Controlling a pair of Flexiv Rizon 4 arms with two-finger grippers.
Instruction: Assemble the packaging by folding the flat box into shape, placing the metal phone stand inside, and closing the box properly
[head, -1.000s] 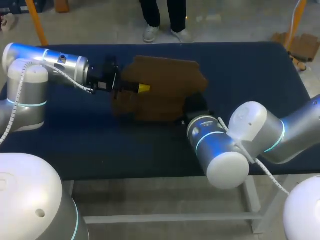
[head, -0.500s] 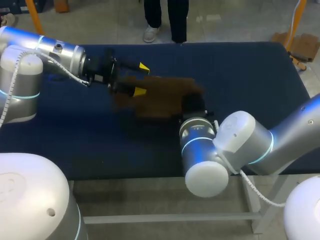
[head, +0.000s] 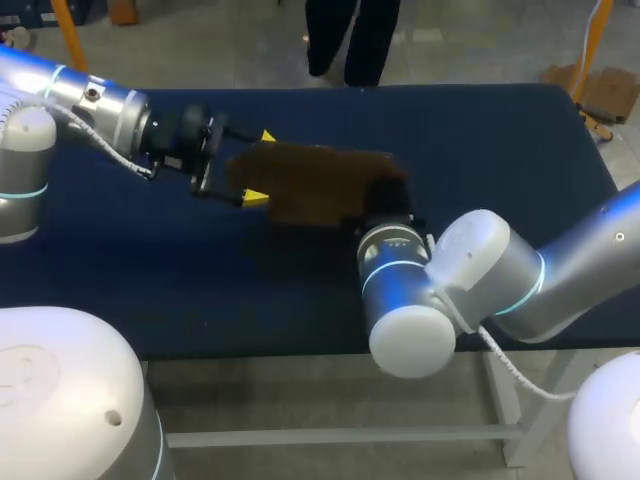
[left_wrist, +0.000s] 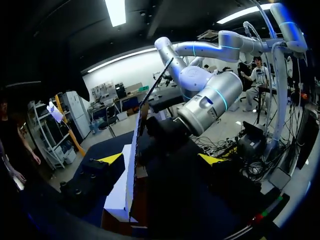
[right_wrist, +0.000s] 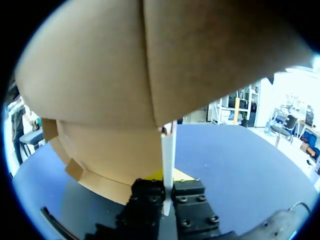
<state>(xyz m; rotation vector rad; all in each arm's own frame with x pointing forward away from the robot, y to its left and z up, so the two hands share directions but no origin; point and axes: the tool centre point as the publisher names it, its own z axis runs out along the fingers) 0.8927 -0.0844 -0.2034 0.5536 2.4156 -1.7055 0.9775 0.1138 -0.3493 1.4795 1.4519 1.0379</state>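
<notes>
The blue worktop (head: 500, 150) carries the brown flat box (head: 320, 180), tilted up near its middle. The right gripper (right_wrist: 168, 187) has its jaws clamped on the box's thin edge. The left gripper (head: 256, 167) has its jaws apart, the box's other end between them

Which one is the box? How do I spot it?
Find the big dark blue table. Near its middle is a flat cardboard box, its edge pinched in the right pincer, with the left pincer open around its other end. It is the only brown thing there.
</notes>
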